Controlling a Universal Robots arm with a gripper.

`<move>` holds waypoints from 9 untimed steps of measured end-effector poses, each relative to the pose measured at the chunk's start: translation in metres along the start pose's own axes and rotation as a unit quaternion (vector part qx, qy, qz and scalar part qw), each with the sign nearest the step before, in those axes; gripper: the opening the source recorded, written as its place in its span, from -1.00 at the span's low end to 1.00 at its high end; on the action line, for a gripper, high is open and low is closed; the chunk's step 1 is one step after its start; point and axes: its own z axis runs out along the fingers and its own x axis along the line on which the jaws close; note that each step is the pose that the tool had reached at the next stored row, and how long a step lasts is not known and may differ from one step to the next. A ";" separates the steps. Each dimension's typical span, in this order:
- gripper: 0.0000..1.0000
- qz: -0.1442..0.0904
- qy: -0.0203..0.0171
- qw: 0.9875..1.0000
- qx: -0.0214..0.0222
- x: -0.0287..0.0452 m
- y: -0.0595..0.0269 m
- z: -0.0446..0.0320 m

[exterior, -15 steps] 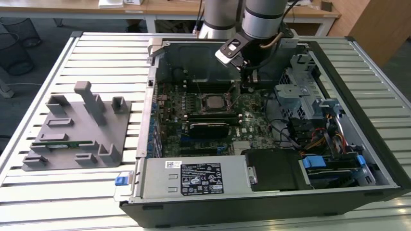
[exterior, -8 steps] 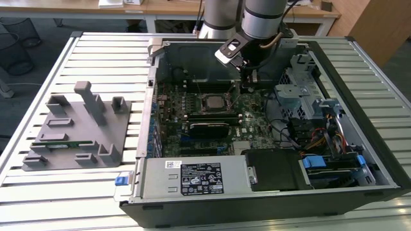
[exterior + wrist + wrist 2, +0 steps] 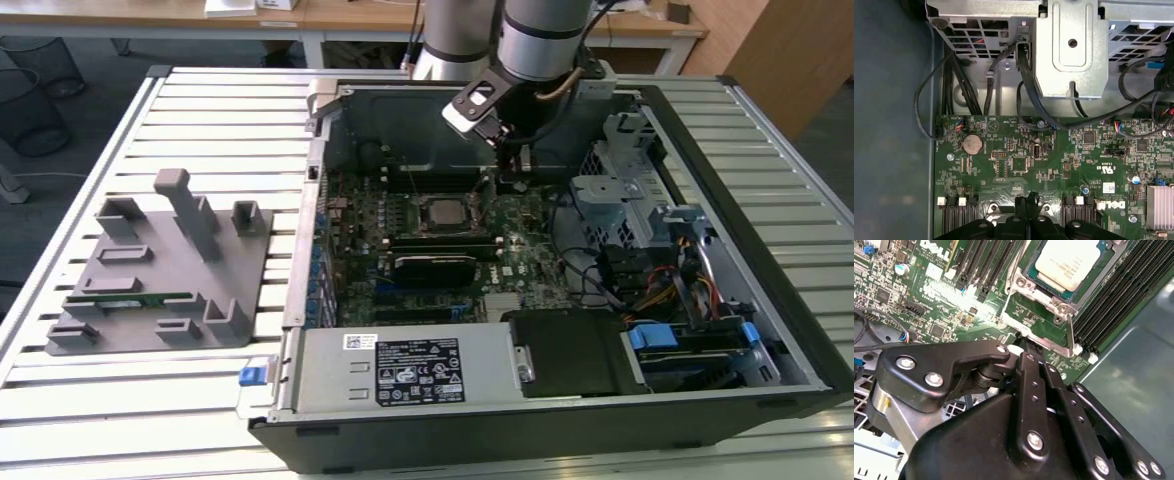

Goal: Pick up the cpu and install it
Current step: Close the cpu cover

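Note:
The cpu [image 3: 445, 212] lies flat in the motherboard socket inside the open computer case; in the second wrist view its silvery top [image 3: 1069, 262] sits within the metal socket frame [image 3: 1036, 310]. My gripper [image 3: 511, 180] hangs just above the board, beside the socket on the exterior view's right. Its black fingers [image 3: 1030, 357] are pressed together with nothing between them. Their tips [image 3: 1026, 201] stand close to the frame's edge and near a thin metal lever [image 3: 1070, 335].
The case walls [image 3: 315, 200] ring the motherboard. A drive cage [image 3: 627, 190] and cables [image 3: 641, 280] fill the exterior view's right, with a black box [image 3: 567, 350] in front. A grey plastic fixture [image 3: 160, 270] holding a green memory stick [image 3: 127, 297] lies on the slatted table.

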 end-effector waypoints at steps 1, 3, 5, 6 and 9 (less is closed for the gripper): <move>-0.79 0.000 0.000 1.000 0.000 0.0000 -0.0014 0.0000; -0.79 0.000 0.000 1.000 0.000 0.0000 -0.0038 0.0000; -0.79 0.000 0.000 1.000 0.000 0.0000 -0.0067 0.0000; -0.79 0.000 0.000 1.000 0.000 -0.0001 -0.0080 0.0000; -0.79 0.000 0.000 1.000 0.000 -0.0001 -0.0111 0.0000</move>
